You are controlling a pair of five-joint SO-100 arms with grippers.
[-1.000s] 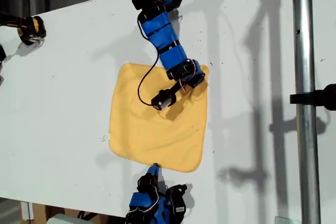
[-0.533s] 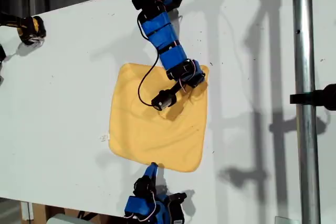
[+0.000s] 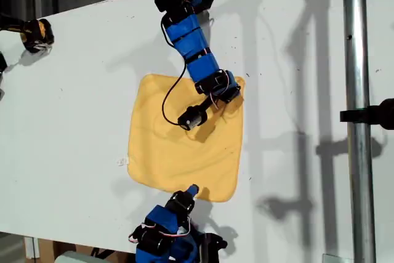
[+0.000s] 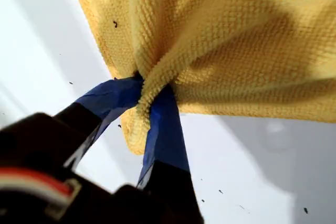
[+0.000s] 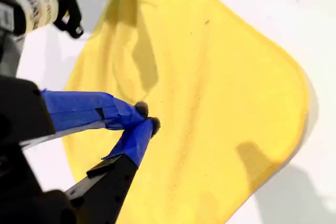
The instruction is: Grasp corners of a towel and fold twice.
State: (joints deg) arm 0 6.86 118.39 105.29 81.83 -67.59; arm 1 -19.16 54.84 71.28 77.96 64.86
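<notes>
The yellow towel (image 3: 178, 146) lies mostly flat on the white table (image 3: 80, 109) in the middle of the exterior view. My first gripper (image 3: 231, 95) reaches in from the exterior view's top. It is shut on the towel's corner at the exterior view's upper right, and the cloth there is wrinkled. The first wrist view shows that fabric (image 4: 220, 35) bunched between the blue fingertips of my first gripper (image 4: 149, 90). My second gripper (image 3: 192, 189) comes from the exterior view's bottom. It is shut, its tips (image 5: 147, 119) together over the towel (image 5: 210, 93) just inside the near edge, with no cloth pinched.
A vertical metal pole (image 3: 356, 121) with a black clamp (image 3: 377, 114) stands at the exterior view's right. A yellow-and-black device (image 3: 36, 34) sits at the table's edge at the exterior view's upper left. A small white scrap (image 3: 123, 161) lies by the towel's edge at the exterior view's left.
My second gripper has swung from the table just off the towel's near edge to over the cloth, moving towards the exterior view's right. My first gripper has held still.
</notes>
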